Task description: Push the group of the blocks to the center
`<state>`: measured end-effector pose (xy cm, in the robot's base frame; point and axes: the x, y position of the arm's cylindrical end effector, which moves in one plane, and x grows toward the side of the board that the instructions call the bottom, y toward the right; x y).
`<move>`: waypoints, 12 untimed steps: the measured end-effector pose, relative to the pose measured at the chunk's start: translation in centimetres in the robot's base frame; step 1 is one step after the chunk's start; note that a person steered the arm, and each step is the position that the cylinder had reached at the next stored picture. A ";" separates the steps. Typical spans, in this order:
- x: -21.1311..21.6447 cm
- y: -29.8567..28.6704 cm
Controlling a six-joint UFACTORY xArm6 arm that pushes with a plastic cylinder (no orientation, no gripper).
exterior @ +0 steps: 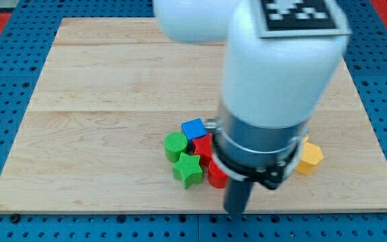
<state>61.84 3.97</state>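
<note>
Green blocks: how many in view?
2. A green round block sits at the cluster's left edge; a green star block lies just below it, toward the view's bottom. The arm covers the cluster's right, so more may be hidden.

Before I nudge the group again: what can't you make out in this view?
- My tip: blurred; whether it touches any block is unclear.
- Red blocks: partly behind the arm; count and shape unclear.
- Yellow block: left side hidden by the arm.
- Any blocks behind the arm: hidden.
</note>
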 end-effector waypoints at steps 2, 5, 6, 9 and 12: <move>0.0 -4.0; -2.4 -5.6; -4.4 -6.1; -11.9 -6.5; -13.9 -9.1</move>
